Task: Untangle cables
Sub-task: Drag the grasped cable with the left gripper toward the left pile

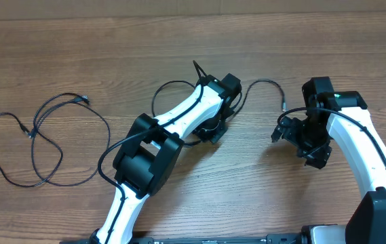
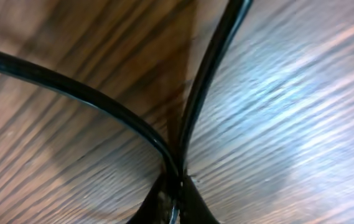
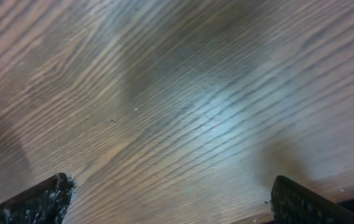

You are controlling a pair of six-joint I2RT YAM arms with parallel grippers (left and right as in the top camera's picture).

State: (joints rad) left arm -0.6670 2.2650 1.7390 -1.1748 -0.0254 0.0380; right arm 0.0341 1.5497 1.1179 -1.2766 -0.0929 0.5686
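Black cable (image 2: 102, 106) lies mid-surface (image 3: 164, 74), two of its strands pinched together in the left gripper (image 2: 175, 199). The right gripper (image 3: 170, 202) hangs wide apart over bare wood. Pull now and I reckon the loop cinches tighter, or the unanchored cable just drags along.

Cable loops (image 1: 40, 139) are laid on the table (image 1: 179, 41) at the left. A second cable (image 1: 264, 84) is strung from beneath the central left arm (image 1: 179, 115) rightward, its end apparently lying near the right gripper (image 3: 170, 202).
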